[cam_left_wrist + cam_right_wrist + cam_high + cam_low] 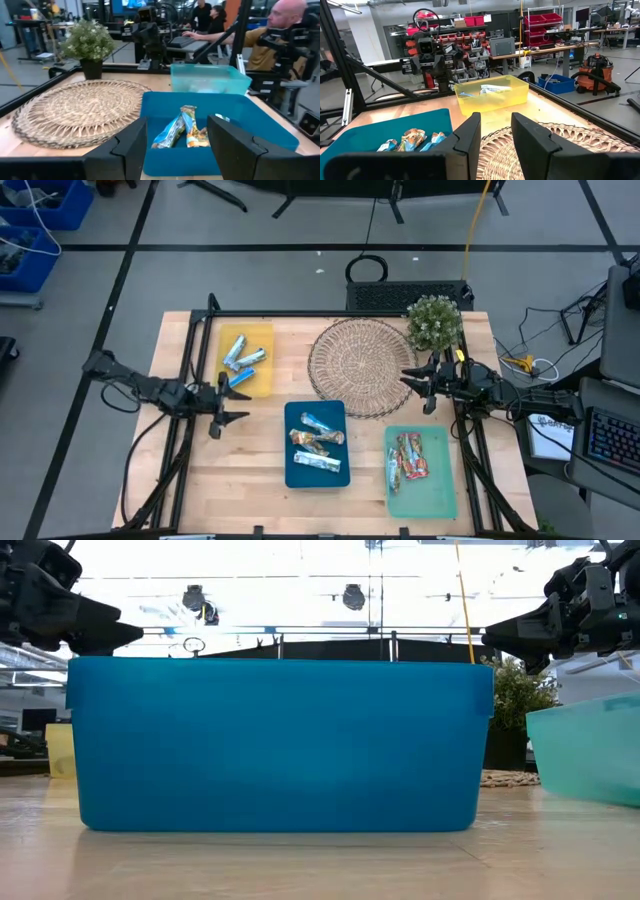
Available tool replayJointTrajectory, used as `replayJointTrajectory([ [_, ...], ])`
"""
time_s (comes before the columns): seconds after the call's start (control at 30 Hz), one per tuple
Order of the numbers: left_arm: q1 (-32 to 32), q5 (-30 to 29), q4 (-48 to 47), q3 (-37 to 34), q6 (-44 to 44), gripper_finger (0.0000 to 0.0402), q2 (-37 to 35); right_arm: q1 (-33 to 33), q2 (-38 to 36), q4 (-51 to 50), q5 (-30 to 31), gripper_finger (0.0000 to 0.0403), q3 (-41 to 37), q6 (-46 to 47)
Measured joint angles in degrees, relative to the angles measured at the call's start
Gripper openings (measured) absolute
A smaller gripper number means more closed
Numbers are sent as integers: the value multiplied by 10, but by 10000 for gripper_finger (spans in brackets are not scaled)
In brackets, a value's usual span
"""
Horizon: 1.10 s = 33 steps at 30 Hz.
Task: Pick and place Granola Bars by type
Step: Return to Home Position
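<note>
Blue-silver bars in yellow bin, gold & blue-silver bars in blue bin, red/orange bars & a blue-silver one in teal bin. I see none loose on table. Sorting doesn't look done imo. Left gripper & right gripper both spread, empty, hovering at opp sides.

No legible text, labels, brands, numbers or signs anywhere
</note>
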Motion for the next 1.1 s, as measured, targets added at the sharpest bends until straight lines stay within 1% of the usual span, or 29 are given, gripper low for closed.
replayJointTrajectory([
  [0.23,94,138,-17,1,17,209,-13,0,0,0,0,100,0,0],
  [0.33,124,199,-27,1,17,209,-13,0,0,0,0,100,0,0],
  [0.4,137,224,-32,1,17,209,-13,0,0,0,0,100,0,0],
  [0.53,148,230,-36,1,25,209,-10,0,0,0,0,100,0,0],
  [0.67,148,213,-35,1,41,209,-10,0,0,0,0,100,0,0],
  [0.9,148,211,-12,0,37,209,-10,0,0,0,0,100,0,0],
  [1.1,148,211,-12,0,36,209,-10,0,0,0,0,100,0,0],
])
